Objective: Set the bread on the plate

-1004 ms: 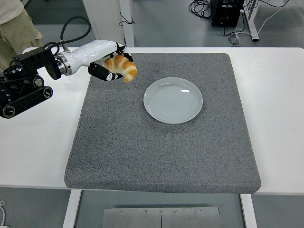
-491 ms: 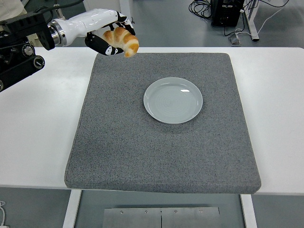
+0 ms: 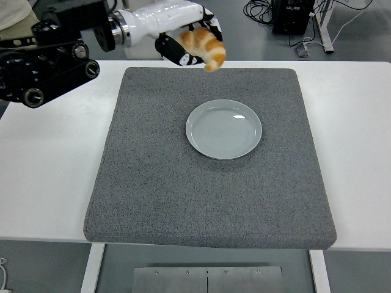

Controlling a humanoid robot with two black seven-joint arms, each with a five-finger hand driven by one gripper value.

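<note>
Left hand (image 3: pixel 183 39) is clamped on the bread (image 3: pixel 204 47) at top centre, above the plate (image 3: pixel 223 129); a loose fingertip hold could drop it short onto the mat (image 3: pixel 153 183)

Textures on show, all pretty different

Rough matt grey felt-like mat (image 3: pixel 183 183), glossy smooth pale ceramic plate (image 3: pixel 223 129), shiny-crusted golden croissant (image 3: pixel 204 46), smooth white table (image 3: pixel 49 177), glossy white plastic robot hand (image 3: pixel 183 27).

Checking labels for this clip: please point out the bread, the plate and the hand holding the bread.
bread (image 3: pixel 204 47), head view, middle of the croissant's crust.
plate (image 3: pixel 223 149), head view, near rim.
left hand (image 3: pixel 183 36), head view, middle of the hand.
</note>
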